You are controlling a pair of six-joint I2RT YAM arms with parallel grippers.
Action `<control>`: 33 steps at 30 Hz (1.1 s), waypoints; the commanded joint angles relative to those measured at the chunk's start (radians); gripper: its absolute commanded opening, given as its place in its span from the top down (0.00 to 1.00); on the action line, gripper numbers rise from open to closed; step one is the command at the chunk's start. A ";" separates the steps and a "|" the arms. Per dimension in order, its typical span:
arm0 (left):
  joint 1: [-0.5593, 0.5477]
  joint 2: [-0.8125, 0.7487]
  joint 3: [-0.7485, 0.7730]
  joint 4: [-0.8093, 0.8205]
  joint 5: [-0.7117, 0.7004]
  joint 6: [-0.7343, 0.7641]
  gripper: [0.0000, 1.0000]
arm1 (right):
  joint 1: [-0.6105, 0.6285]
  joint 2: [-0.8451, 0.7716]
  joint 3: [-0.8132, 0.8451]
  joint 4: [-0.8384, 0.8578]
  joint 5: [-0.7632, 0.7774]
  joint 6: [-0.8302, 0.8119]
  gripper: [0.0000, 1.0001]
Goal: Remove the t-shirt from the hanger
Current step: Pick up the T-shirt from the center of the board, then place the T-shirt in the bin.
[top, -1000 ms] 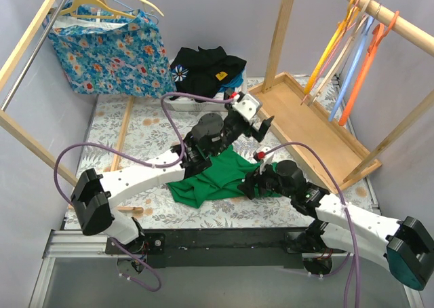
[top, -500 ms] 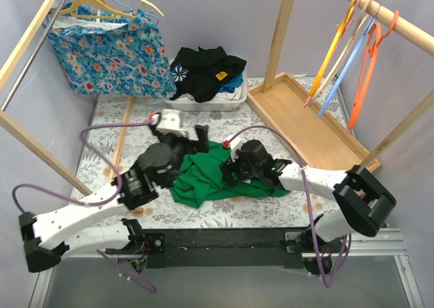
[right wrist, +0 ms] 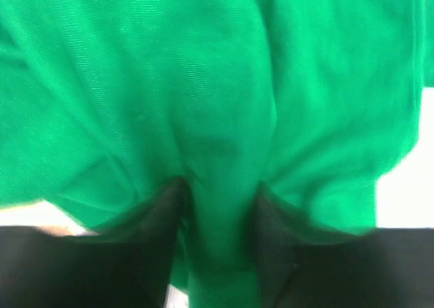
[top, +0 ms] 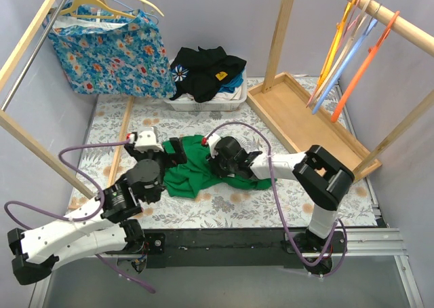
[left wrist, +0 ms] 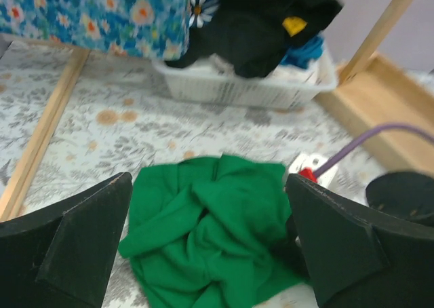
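Observation:
The green t-shirt (top: 193, 176) lies crumpled on the flowered table, mid-frame in the top view. In the left wrist view the t-shirt (left wrist: 210, 233) sits below and between wide-spread black fingers (left wrist: 74, 247). My left gripper (top: 178, 152) hovers open at the cloth's left edge, holding nothing. My right gripper (top: 215, 161) is buried in the shirt's right side. Its wrist view is filled with green cloth (right wrist: 217, 84), and a raised fold is pinched between the two fingers (right wrist: 159, 220) of that gripper (right wrist: 220, 199). The hanger is hidden or out of view; none shows in the cloth.
A white basket (top: 210, 104) of dark clothes stands behind the shirt. A floral garment (top: 108, 50) hangs at the back left. A wooden tray (top: 305, 128) and upright post lie to the right, under a rail of coloured hangers (top: 352, 43). A wooden bar (top: 122, 135) lies on the table's left.
The left arm swung from across the shirt to its left side, staying open. The right gripper slid left over the shirt and its jaws narrowed onto a fold.

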 commanded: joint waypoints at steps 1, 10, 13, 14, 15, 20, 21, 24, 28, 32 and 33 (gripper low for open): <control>-0.004 0.043 -0.058 -0.032 -0.072 -0.011 0.02 | -0.004 0.178 0.026 -0.171 0.147 0.026 0.98; -0.004 -0.020 -0.092 -0.038 -0.124 -0.062 0.02 | -0.059 0.053 0.098 -0.221 0.225 0.045 0.99; -0.004 -0.044 -0.105 -0.038 -0.127 -0.077 0.02 | -0.087 -0.033 0.210 -0.241 0.291 0.011 0.99; -0.004 -0.046 -0.113 -0.038 -0.132 -0.079 0.02 | -0.100 -0.067 0.245 -0.239 0.307 0.004 0.99; -0.004 -0.043 -0.115 -0.037 -0.133 -0.082 0.02 | -0.114 -0.095 0.299 -0.216 0.317 -0.022 0.99; -0.004 -0.018 -0.122 -0.050 -0.146 -0.101 0.02 | -0.153 -0.121 0.585 -0.049 0.333 -0.160 0.99; -0.004 -0.014 -0.124 -0.050 -0.150 -0.102 0.02 | -0.157 -0.115 0.642 0.004 0.337 -0.200 0.99; -0.004 -0.014 -0.124 -0.050 -0.167 -0.107 0.02 | -0.168 -0.095 0.727 0.124 0.321 -0.265 0.99; -0.004 -0.018 -0.138 -0.050 -0.164 -0.124 0.02 | -0.173 -0.032 0.811 0.421 0.284 -0.410 0.99; -0.004 0.008 -0.142 -0.061 -0.146 -0.140 0.02 | -0.237 0.218 1.098 0.583 0.265 -0.455 0.99; -0.004 0.012 -0.142 -0.063 -0.141 -0.142 0.02 | -0.246 0.242 1.124 0.607 0.252 -0.454 0.99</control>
